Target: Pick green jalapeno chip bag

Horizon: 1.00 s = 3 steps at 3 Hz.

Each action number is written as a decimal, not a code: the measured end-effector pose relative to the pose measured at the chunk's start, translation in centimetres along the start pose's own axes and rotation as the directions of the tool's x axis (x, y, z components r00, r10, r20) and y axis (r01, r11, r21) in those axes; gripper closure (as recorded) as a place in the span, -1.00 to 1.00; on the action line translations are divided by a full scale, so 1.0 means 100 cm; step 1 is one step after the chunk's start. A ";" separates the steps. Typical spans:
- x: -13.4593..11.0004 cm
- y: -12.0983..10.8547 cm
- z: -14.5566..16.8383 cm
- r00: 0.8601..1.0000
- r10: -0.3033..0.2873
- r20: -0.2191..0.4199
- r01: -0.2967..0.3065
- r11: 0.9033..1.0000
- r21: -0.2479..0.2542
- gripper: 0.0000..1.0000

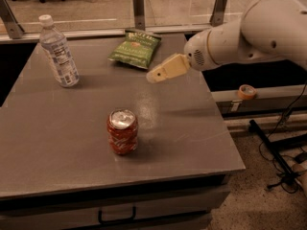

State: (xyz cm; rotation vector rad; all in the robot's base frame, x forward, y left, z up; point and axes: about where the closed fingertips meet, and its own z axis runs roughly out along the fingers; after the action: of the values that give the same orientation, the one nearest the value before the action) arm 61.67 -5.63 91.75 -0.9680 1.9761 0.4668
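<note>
— Where do we have room?
— Our gripper hangs over the right part of the table, just beside the near right corner of the green chip bag. We see only bare tabletop between the two.
— Anything crowding the bag?
— The rail and its posts run close behind it, along the far edge. The water bottle stands well apart to the left, and the red can well apart toward the front.
— So which sides are open to us?
— The bag's front and left. On the right, our own arm fills the space past the table's edge.
</note>
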 end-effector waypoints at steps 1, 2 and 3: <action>-0.009 -0.018 0.039 0.997 -0.017 0.073 0.015 0.999 0.036 -1.00; -0.012 -0.035 0.073 0.993 -0.010 0.119 0.000 0.997 0.083 -1.00; -0.017 -0.050 0.109 0.990 0.003 0.142 -0.021 0.992 0.128 -1.00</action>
State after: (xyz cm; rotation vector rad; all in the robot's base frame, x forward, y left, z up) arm 71.97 -1.13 87.34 -0.8202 1.8607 0.3977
